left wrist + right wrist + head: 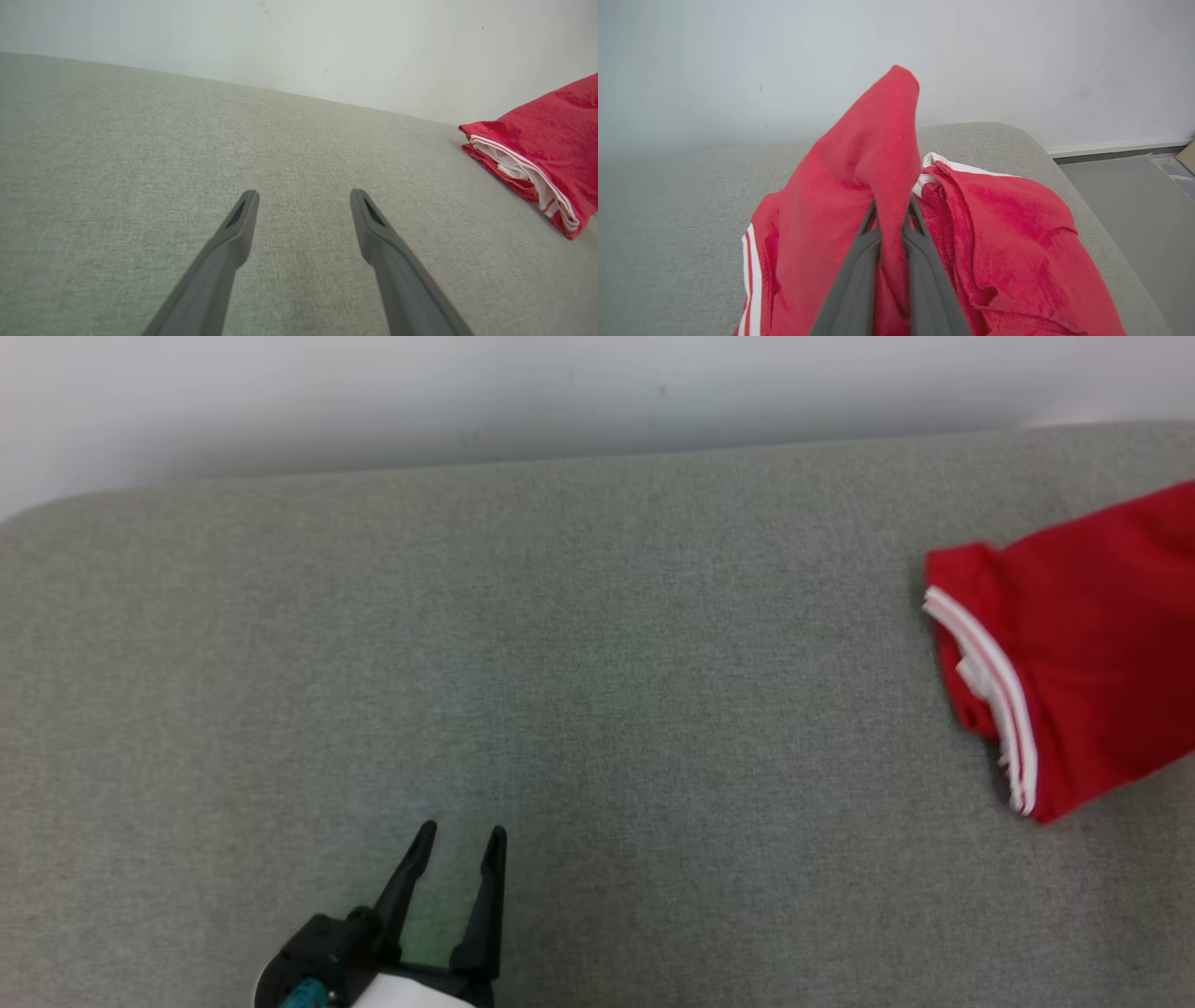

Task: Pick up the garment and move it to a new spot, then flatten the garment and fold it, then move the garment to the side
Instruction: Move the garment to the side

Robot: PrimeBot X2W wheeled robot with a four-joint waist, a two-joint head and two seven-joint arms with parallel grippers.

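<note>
- Well, the garment (1083,644) (red, with white stripes along one hem) lies bunched at the right end of the cushion (560,691), and the right edge of the head view cuts it off.
- The right gripper (893,205) has its two fingers drawn almost together on a fold of the garment (1008,242). The pinched cloth stands up in a peak above the fingertips. The rest lies heaped on the cushion (668,233) to either side of them.
- The left gripper (463,831) has its jaws spread wide with nothing between them. It sits over bare cushion at the lower left of the head view, well apart from the garment. I cannot tell whether its tips touch the fabric.
- From the left wrist, that gripper (304,192) points across grey cushion (140,140), with the garment (551,126) off to the view's right, striped hem facing it.
- Edges: the cushion's far edge runs along a pale wall (560,392), and its far left corner is rounded. In the right wrist view another rounded corner shows just beyond the garment, with the floor (1134,224) lower down at that view's right (the garment lies near that side edge).
- Open room: a broad bare stretch of cushion spreads between the left gripper and the garment and on toward the left end.
</note>
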